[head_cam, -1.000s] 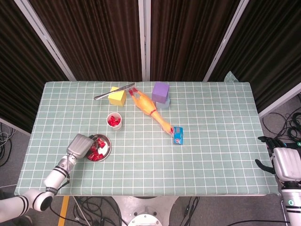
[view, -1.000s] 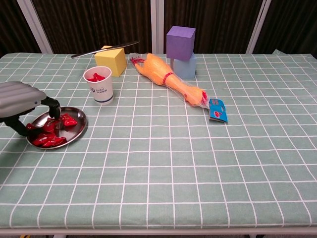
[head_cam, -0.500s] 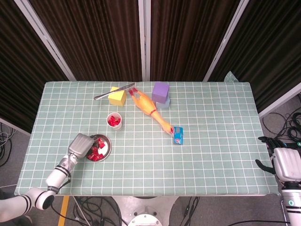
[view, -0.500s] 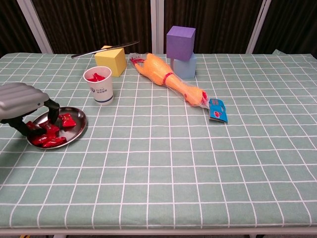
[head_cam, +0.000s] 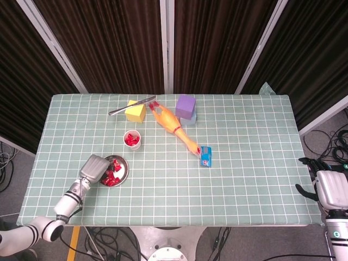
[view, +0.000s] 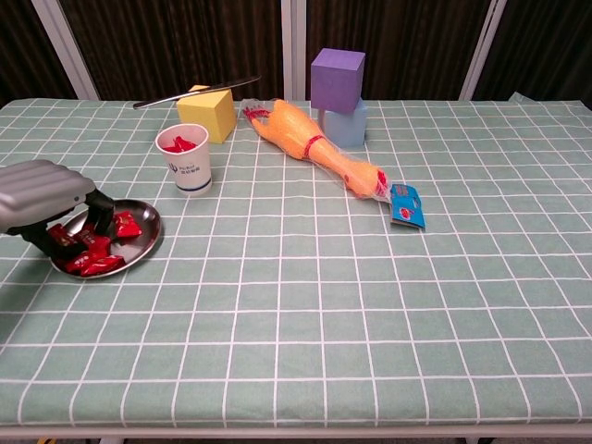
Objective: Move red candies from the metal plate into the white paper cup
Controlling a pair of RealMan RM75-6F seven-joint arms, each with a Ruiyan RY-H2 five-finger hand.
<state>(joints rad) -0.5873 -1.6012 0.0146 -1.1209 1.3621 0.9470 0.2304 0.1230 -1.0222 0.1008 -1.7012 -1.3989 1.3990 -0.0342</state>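
Dark curtains with pale metal rails back a table under a green checked cloth.

Left to right: left hand is over the near-left part of the metal plate, dark fingers curled down among the red candies. Whether a candy is pinched, I cannot tell. Plate holds several candies, overlapping, so no exact count.

One white paper cup stands just beyond the plate, apart from it, with red candies already inside.

One yellow cube sits behind the cup, and one metal knife lies across its top.

One rubber chicken lies diagonally at centre. One purple cube sits stacked on one pale blue cube. One small blue packet touches the chicken's near end.

Right hand shows in the head view only, off the table's right edge, dark fingers apart and holding nothing. Chest view alone shows print on the cup and the left hand's fingers reaching into the plate.
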